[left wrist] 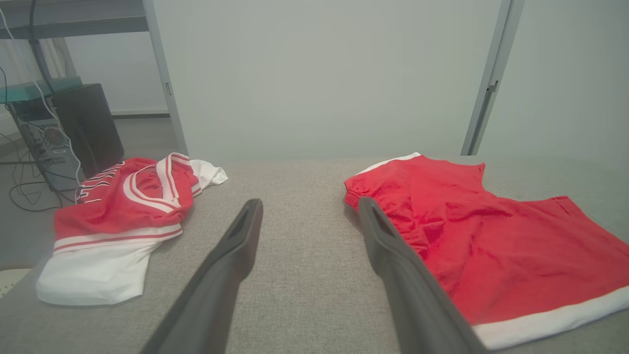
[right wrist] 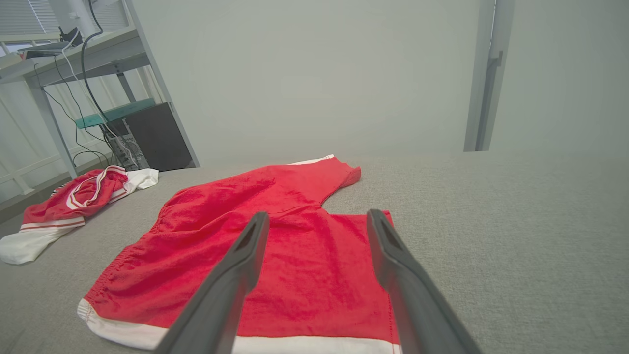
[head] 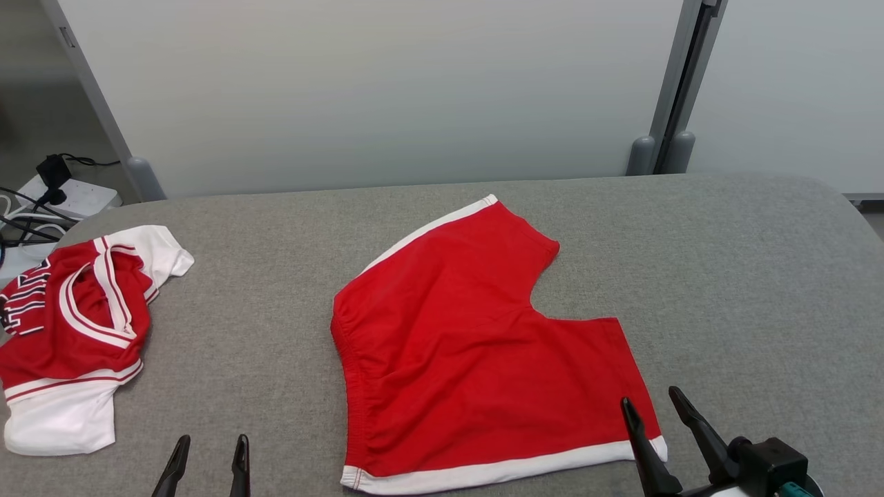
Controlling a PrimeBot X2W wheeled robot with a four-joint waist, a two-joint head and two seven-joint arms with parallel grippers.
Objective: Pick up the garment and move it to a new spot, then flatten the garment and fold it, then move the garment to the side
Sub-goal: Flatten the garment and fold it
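Red shorts [head: 476,345] of a soft, matte knit lie spread in the middle of the table [head: 725,290]. They are nearly flat, with shallow wrinkles across the cloth. The gathered elastic waistband faces the robot's left. One leg points toward the far edge and the other toward the right, with a V-shaped notch between them. A white band runs along each outer side edge, one of them along the near edge.

The table has a grey, coarse-woven covering and a rounded far right corner.

At its left end, well apart from the shorts, a red and white jersey [head: 76,324] lies bunched, with striped trim and a loose white sleeve.

Behind the table stands a smooth pale wall panel [head: 380,90], and a white power strip [head: 76,197] with dark cables sits on the floor at the far left.

The right gripper [head: 650,400] has its long dark tapered fingers spread wide and empty. It is poised at the near right corner of the shorts, over the end of the white band. Whether the tips touch the cloth cannot be told.

The left gripper [head: 212,452] is likewise spread wide, holding nothing. It is over bare covering between the jersey and the waistband, with its right finger well short of the gathered edge.
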